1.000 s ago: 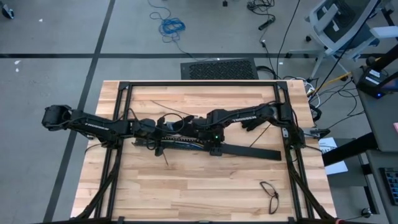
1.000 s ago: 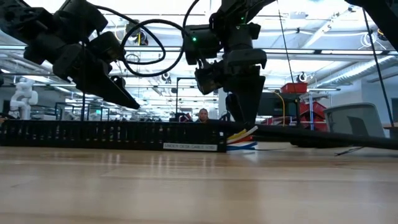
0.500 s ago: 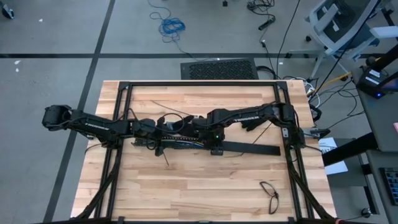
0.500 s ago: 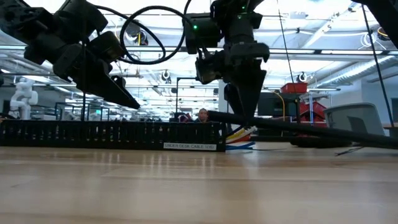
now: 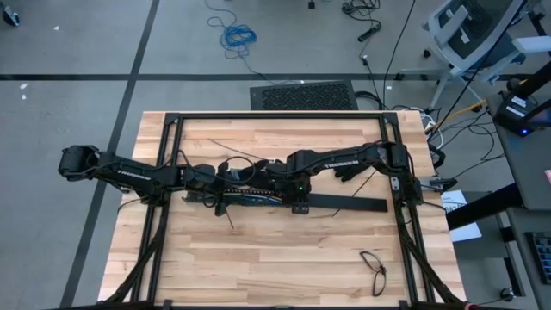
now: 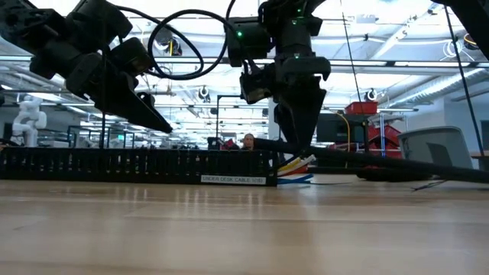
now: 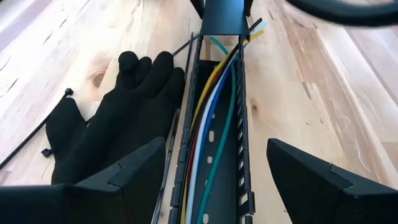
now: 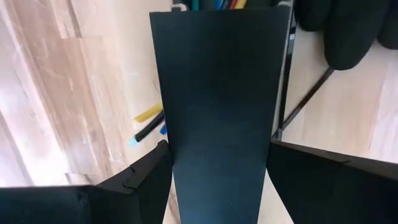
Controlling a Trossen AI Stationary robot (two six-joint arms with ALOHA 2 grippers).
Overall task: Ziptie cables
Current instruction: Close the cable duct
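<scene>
Wooden table (image 5: 258,258); coloured cables (image 7: 211,124) parallel in tray; left claw (image 7: 214,180) wide, right claw (image 8: 217,180) gripping black cover (image 8: 217,93).

A robotics lab: wooden workbench (image 5: 258,258), concrete floor (image 5: 69,95), office chair (image 5: 472,30), loose floor cables (image 5: 237,36).

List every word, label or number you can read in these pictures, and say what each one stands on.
"UNDER DESK CABLE ..." on a white label on the black slotted tray, low view; the label's last characters are too small to read.
White lettering on both arms, high view: too small to read.
Nothing else is legible.
</scene>
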